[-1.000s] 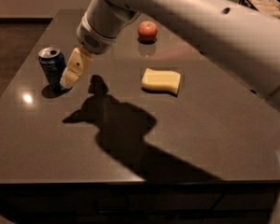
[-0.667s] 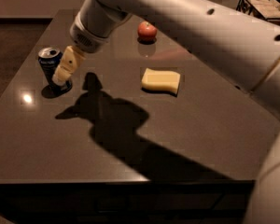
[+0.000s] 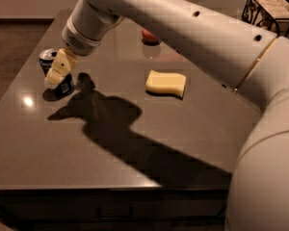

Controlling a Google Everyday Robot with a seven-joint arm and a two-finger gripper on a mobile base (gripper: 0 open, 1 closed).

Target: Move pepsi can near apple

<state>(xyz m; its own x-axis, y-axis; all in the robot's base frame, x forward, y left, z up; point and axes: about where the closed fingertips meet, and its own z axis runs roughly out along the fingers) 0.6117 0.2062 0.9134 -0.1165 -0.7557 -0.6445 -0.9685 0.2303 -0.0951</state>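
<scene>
- If the can slips on the way, it could roll on the smooth, shiny table [image 3: 111, 167] in front of the yellow sponge [image 3: 166, 83] and drop off the near edge.
- The sponge lies flat near the middle of the table. A can carried too low and too far right could bump it and get knocked loose.
- Left of the sponge and well apart from it, the pepsi can [image 3: 65, 86] stands upright near the left side of the table.
- The gripper [image 3: 58, 73] is right at the can and covers part of its front. It is wide open, so it does not have hold of the can.
- A weak or crooked hold could tip the can over. A push with no hold could slide it farther left, away from the sponge and off the table.
- Behind the sponge, a bit to the left, sits the apple [image 3: 149, 36], partly hidden by the big white arm [image 3: 183, 28].
- The apple is round, so a bump from the can could make it roll away. With the arm in front of it, it may be hard to judge where to stop.
</scene>
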